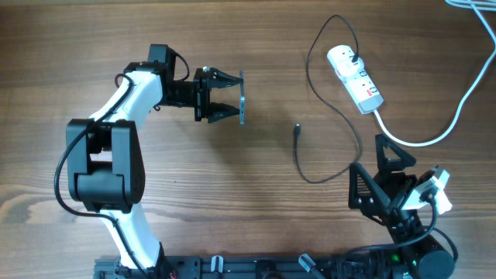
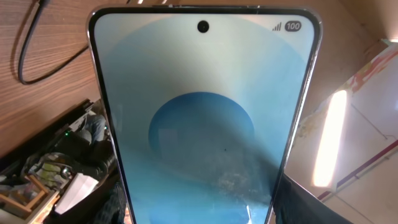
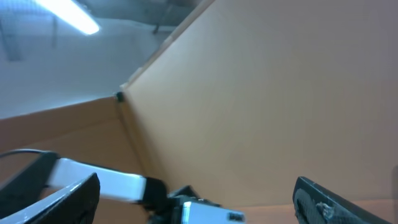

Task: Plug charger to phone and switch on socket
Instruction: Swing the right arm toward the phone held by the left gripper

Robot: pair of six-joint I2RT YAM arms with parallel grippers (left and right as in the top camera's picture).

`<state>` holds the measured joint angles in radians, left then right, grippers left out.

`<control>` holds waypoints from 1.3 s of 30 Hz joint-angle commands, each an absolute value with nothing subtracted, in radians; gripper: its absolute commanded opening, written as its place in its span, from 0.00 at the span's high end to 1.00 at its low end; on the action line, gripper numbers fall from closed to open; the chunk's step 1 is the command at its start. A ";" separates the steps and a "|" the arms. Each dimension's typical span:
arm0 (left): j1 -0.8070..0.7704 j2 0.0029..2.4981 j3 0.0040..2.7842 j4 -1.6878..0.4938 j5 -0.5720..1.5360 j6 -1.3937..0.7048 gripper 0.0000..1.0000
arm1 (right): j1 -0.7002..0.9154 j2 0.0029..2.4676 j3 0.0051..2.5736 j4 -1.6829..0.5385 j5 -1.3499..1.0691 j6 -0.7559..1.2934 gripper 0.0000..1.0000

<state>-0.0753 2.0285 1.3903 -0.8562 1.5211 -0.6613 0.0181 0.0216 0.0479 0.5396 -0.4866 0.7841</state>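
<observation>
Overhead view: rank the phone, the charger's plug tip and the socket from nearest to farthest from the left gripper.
1. phone, held between the jaws of the left gripper.
2. charger's plug tip, lower right, mid-table.
3. socket, far upper right.

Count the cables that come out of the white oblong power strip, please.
2. The thin black cable loops left and down to a loose plug tip; the thick white cord runs right and out of view. None seems hidden.
</observation>
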 commanded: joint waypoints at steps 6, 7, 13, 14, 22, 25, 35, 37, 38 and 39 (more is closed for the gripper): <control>-0.069 1.988 1.403 -0.856 1.577 -0.667 0.39 | 0.019 0.451 0.784 -0.106 -0.808 0.406 0.00; -0.069 1.988 1.403 -0.856 1.577 -0.667 0.39 | 0.019 0.504 0.852 -0.202 -0.845 0.346 0.00; -0.069 1.988 1.403 -0.855 1.577 -0.667 0.38 | 0.036 0.878 1.104 0.099 -1.454 0.712 0.01; -0.069 1.988 1.403 -0.855 1.577 -0.667 0.39 | 0.055 0.909 1.103 0.226 -1.475 0.824 0.00; -0.069 1.988 1.403 -0.855 1.577 -0.667 0.39 | 0.268 1.009 1.104 0.201 -1.179 0.842 0.00; -0.069 1.988 1.403 -0.855 1.577 -0.667 0.39 | 0.301 1.066 1.147 -0.044 -0.864 0.705 0.01; -0.069 1.988 1.403 -0.852 1.577 -0.667 0.39 | 0.745 1.386 1.514 -0.762 0.190 0.489 0.01; -0.069 1.988 1.403 -0.852 1.577 -0.667 0.39 | 0.836 1.441 1.514 -0.782 0.412 0.616 0.01; -0.069 1.988 1.403 -0.853 1.577 -0.667 0.39 | 0.868 1.466 1.514 -0.781 0.474 0.645 0.01; -0.069 1.988 1.403 -0.853 1.577 -0.667 0.39 | 0.896 1.496 1.514 -0.773 0.519 0.659 0.01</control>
